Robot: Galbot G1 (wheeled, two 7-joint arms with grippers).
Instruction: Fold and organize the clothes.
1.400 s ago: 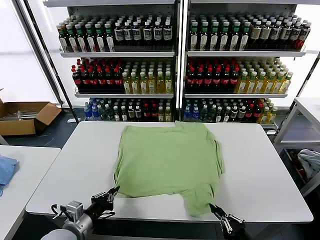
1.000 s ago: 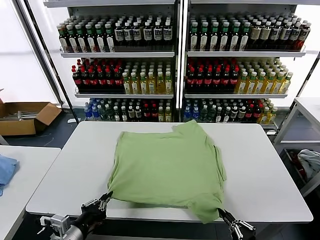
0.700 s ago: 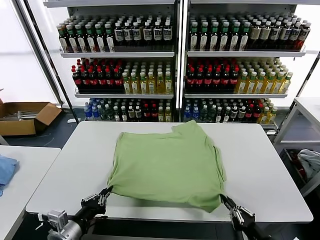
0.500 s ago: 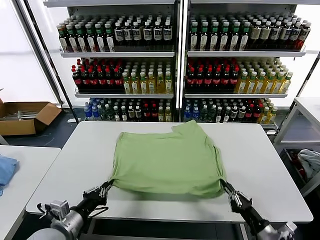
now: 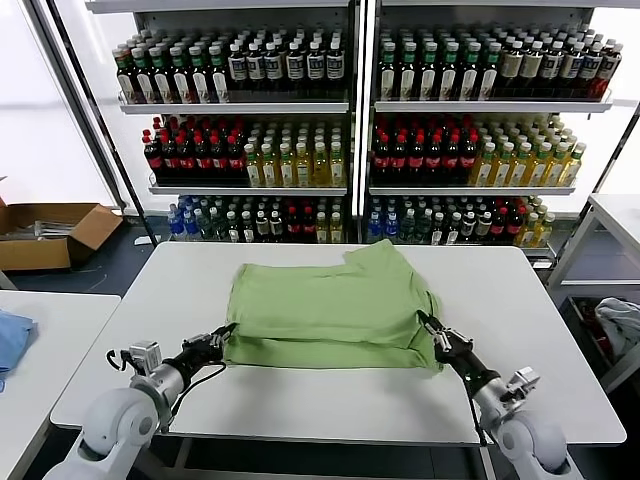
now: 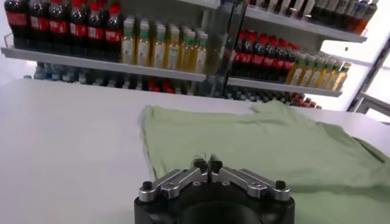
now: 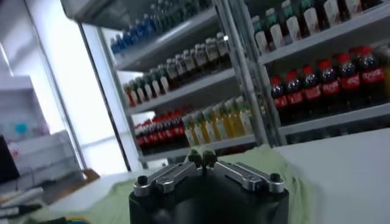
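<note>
Green cotton, the shirt [image 5: 330, 310] lies plain side up in the middle of the white counter [image 5: 520, 300], its near part doubled over the far part. The collar, buttons and any print are hidden. Its long axis runs across the counter, side to side, with the fold as its near edge and one sleeve poking toward the bottle shelves [image 5: 350, 130] behind.

At the fold's left corner sits the left claw [image 5: 218, 339]; in its wrist view the fingertips [image 6: 207, 163] meet with a bit of cloth at them, pinching the shirt. At the fold's right corner sits the right claw [image 5: 432, 331]; its tips look pressed together at the cloth, though whether fabric is caught between them is hard to make out. Both forearms are cut off by the bottom of the head view.

Bare counter surrounds the shirt except at the sleeve's tip, widest to its left and right. Well left of the shirt, a blue cloth [image 5: 12, 340] lies on another counter, half out of view.
</note>
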